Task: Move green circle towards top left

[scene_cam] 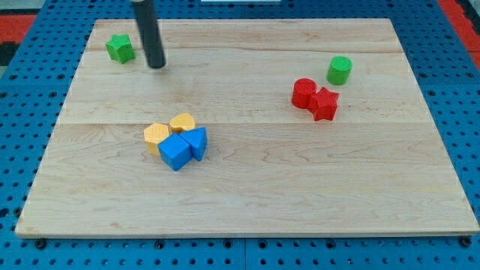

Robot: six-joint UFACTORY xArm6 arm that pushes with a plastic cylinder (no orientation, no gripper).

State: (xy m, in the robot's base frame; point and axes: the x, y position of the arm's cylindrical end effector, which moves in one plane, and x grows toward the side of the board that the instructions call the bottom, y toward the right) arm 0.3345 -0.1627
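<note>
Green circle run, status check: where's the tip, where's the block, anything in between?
My tip at the view's top left, beside green star. Green circle far right, untouched. Red blocks just below-left of it.

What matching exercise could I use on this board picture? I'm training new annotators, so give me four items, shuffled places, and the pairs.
Column one:
1. green circle
2. green star
3. my tip
4. blue cube

Column two:
A. the view's top left corner
B. just right of the green star
C. upper right, above the red blocks
D. centre-left cluster, touching the yellow blocks

Pairs: 1-C, 2-A, 3-B, 4-D
</note>
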